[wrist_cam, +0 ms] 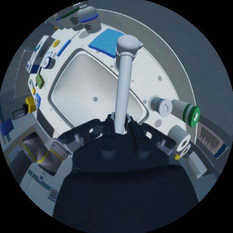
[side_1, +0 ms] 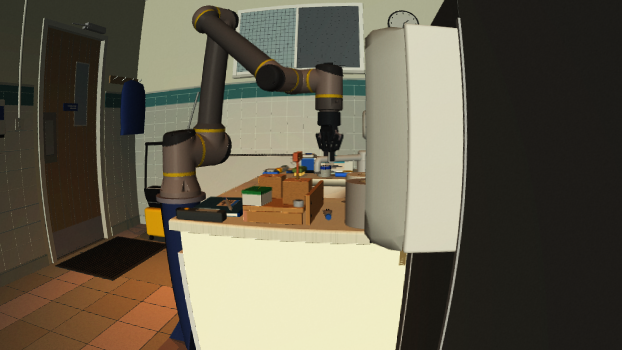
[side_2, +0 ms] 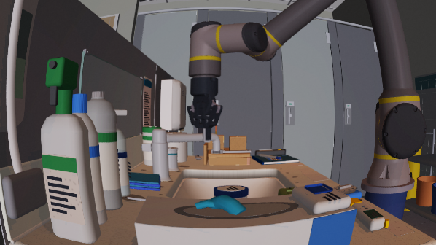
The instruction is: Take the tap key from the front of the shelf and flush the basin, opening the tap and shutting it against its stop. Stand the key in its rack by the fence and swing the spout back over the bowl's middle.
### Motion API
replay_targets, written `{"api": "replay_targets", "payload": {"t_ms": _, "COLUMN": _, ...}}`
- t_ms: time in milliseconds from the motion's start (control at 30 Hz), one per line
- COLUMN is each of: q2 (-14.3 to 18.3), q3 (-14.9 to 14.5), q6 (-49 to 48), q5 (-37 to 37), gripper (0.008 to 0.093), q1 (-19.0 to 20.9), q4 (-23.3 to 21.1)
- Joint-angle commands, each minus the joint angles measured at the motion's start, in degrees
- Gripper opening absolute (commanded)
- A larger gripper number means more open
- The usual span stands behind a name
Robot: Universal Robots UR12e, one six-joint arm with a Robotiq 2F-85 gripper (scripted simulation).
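Observation:
My gripper (wrist_cam: 120, 125) (side_2: 207, 135) (side_1: 329, 154) hangs straight down over the far end of the basin, and I hold the grey spout (wrist_cam: 124, 82) (side_2: 189, 137) near its outlet end. The spout reaches from its upright post (side_2: 159, 155) (wrist_cam: 128, 45) at the wall side out across the far corner of the bowl (wrist_cam: 96, 92) (side_2: 233, 182), off to one side of the drain (wrist_cam: 95, 99). The tap key (side_1: 297, 162), orange-topped, stands upright among the wooden boxes at the counter's far end. A round tap head (wrist_cam: 162, 107) sits on the deck beside the bowl.
Bottles (side_2: 73, 153) line the wall side of the counter, and a white dispenser (side_2: 172, 105) hangs behind the spout. A blue cloth (wrist_cam: 106, 42) lies by the post. Wooden boxes (side_2: 228, 153) stand past the basin. Tape (side_2: 230, 190), a teal tool (side_2: 220, 205) and small devices (side_2: 320, 197) lie on the near rim.

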Motion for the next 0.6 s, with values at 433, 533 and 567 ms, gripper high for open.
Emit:
{"api": "replay_targets", "payload": {"t_ms": 433, "q2": -0.2, "q3": 0.2, "q6": 1.4, "q5": 0.0, "gripper": 0.0080, "q1": 0.1, "q4": 0.0}}
{"api": "replay_targets", "payload": {"t_ms": 533, "q2": -0.4, "q3": 0.3, "q6": 2.1, "q5": 0.0, "gripper": 0.0080, "q1": 0.2, "q4": 0.0}}
{"api": "replay_targets", "payload": {"t_ms": 567, "q2": -0.4, "q3": 0.4, "q6": 2.4, "q5": 0.0, "gripper": 0.0080, "q1": 0.2, "q4": 0.0}}
